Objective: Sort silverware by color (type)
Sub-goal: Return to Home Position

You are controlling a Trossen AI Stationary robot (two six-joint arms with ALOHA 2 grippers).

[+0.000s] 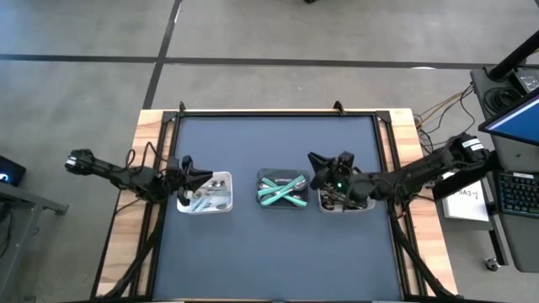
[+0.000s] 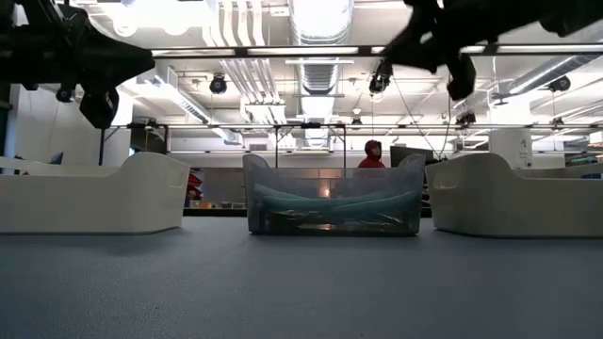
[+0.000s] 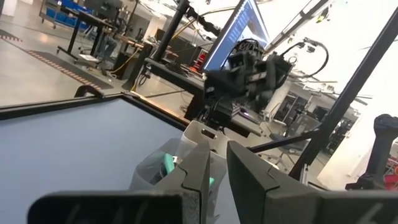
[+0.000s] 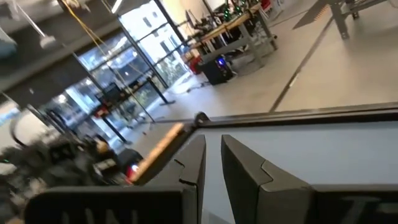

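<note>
Contents of the right tray [image 1: 367, 207] are mostly hidden from me: the right gripper [image 4: 213, 142] and its wrist hang over that tray in the high view, and I cannot make out what lies inside. From bench height the white walls of the two outer trays hide what they hold too. Only the clear middle tray [image 1: 268, 178] shows its load, the teal-handled pieces [image 1: 282, 192], piled crosswise. The left tray [image 1: 222, 203] holds the light-blue-handled pieces [image 1: 202, 197], with the left gripper [image 3: 216, 149] just over its left end. Both sets of jaws are clenched to a thin slit and grasp nothing. Every piece I can see lies down in a tray, below them and untouched. The three trays sit in a row across the middle of the dark blue bench [image 1: 278, 143], which has wooden edges and a black frame. Around it is grey floor [image 1: 84, 84], with a screen [image 1: 515, 126] and keyboard [image 1: 514, 195] to the right. Far back in the low view stands a person in a red hood [image 2: 372, 155], under ceiling ducts.
</note>
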